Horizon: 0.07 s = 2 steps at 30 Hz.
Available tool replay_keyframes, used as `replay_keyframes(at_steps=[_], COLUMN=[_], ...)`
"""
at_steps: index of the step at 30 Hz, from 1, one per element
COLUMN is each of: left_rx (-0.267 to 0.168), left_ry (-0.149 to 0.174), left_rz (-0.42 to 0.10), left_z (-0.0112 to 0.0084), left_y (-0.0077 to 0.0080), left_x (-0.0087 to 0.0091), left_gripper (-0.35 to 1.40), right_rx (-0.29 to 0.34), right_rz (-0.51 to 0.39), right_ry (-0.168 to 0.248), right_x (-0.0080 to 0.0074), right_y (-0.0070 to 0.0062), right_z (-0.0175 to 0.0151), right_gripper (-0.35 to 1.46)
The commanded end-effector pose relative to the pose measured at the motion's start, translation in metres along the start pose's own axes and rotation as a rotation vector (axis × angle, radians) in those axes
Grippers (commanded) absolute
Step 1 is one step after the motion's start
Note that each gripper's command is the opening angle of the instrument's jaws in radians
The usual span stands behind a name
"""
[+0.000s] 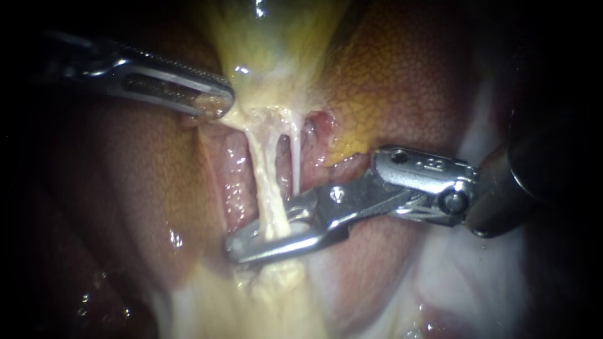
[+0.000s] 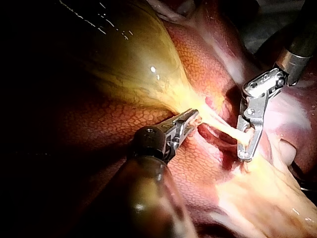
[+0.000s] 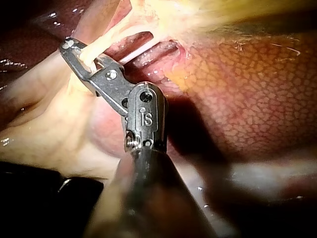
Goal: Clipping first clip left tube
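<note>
**Item 1, nearest. Right instrument** (image 1: 254, 242): bright steel, hinged, on a dark shaft that comes in over the liver's right side. Its jaws stand slightly apart and straddle the left tube low on its length, just above the fatty tissue. The tube looks unflattened there, so I judge the squeeze not yet made.

**Item 2. Left tube** (image 1: 264, 169): a pale cream, stringy cord, the thicker of two. It lies in the pink groove of the liver and looks taut. Its long axis is nearly upright in the endoscope view, leaning a little. It runs from the gallbladder's neck down to pale yellow fatty tissue (image 1: 276, 295) at the near edge. The jaws cross it almost square.

**Item 3. Right tube** (image 1: 295, 157): a thin white strand just beside the left tube and outside the jaws.

**Item 4. Left instrument** (image 1: 213, 103): slim and steel, with ridged jaws. The jaws are clamped on the gallbladder's neck and appear to draw it toward the liver's left side.

**Item 5. Gallbladder** (image 1: 270, 37): a yellow-green, glistening sac.

**Item 6, farthest. Liver** (image 1: 402, 81): a mottled red-brown bed beneath everything else.

**Handling note:**
- Hold the jaws square to the tube's axis.
- Take the tube's whole width in, with the jaw tips showing past its far side.
- Leave the thin strand clear of the jaws.
- Hold the left pull steady, then close.
</note>
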Motion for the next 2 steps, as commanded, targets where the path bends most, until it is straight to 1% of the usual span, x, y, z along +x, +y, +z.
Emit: replay_keyframes(at_steps=[1,2], left_rx=[0.0,0.0], left_ry=[0.0,0.0], left_rz=[0.0,0.0], left_z=[0.0,0.0], left_y=[0.0,0.0], left_x=[0.0,0.0], left_gripper=[-0.35,-0.35], right_rx=[0.0,0.0], right_rz=[0.0,-0.001], right_ry=[-0.001,-0.001], right_x=[-0.0001,-0.0002], right_y=[0.0001,0.0001], right_z=[0.0,0.0], right_gripper=[-0.35,-0.35])
